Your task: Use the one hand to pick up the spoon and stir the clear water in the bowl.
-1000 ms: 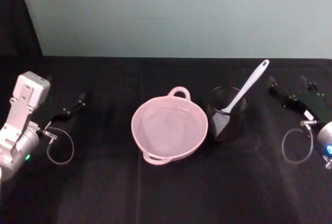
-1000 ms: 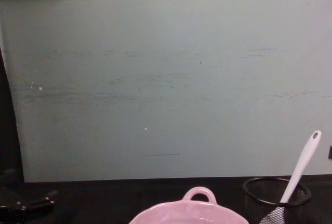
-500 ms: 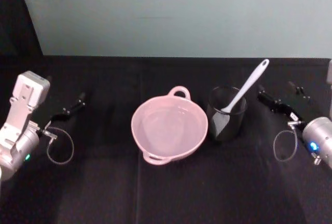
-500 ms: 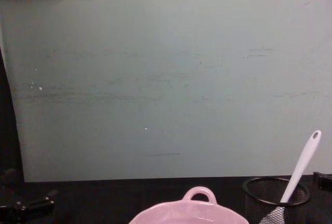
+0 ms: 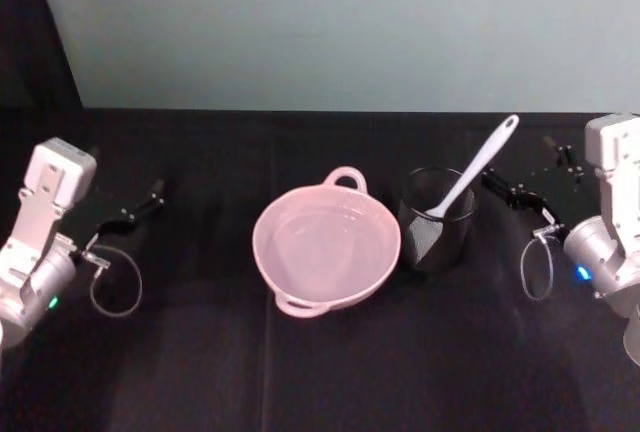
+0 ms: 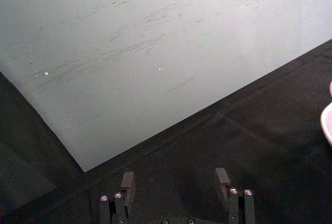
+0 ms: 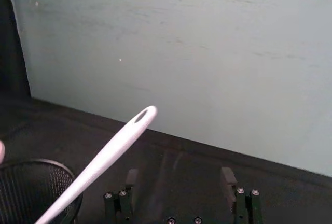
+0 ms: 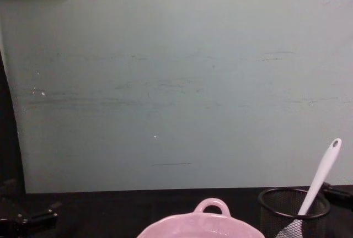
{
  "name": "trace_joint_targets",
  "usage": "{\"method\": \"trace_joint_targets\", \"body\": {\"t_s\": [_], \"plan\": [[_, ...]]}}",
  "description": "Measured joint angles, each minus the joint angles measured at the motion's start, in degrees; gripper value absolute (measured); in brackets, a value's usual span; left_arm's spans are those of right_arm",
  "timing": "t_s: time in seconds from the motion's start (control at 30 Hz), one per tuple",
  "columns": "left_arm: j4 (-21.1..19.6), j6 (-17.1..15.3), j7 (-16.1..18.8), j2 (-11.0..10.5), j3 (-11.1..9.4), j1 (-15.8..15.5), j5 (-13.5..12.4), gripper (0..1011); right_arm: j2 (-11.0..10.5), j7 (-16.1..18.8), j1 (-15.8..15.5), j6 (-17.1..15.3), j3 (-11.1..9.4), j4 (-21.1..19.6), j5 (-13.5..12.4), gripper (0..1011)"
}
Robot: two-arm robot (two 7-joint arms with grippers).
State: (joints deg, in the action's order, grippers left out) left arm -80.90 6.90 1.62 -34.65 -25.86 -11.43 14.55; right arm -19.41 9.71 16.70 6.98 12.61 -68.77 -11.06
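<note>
While spoon (image 5: 478, 167) leans in mesh cup (image 5: 437, 220), bowl (image 5: 327, 245) holds water.

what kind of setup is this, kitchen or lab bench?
Likely a lab test bench, not a kitchen: a black-draped table against a bare pale green wall, holding a pink bowl and a spoon standing in a mesh cup.

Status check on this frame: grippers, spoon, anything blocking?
Right gripper open, empty, just right of the spoon. Left gripper open, parked far left. Spoon stands tilted in mesh cup, beside bowl. Nothing between gripper and handle.
</note>
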Motion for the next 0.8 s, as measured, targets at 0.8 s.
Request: {"method": "trace_joint_targets", "body": {"t_s": [0.8], "plan": [[0.0, 0.0, 0.0, 0.0, 0.0, 0.0, 0.0, 1011, -0.3, -2.5, -0.1, 0.4, 0.9, -0.4, 5.4, 1003]]}}
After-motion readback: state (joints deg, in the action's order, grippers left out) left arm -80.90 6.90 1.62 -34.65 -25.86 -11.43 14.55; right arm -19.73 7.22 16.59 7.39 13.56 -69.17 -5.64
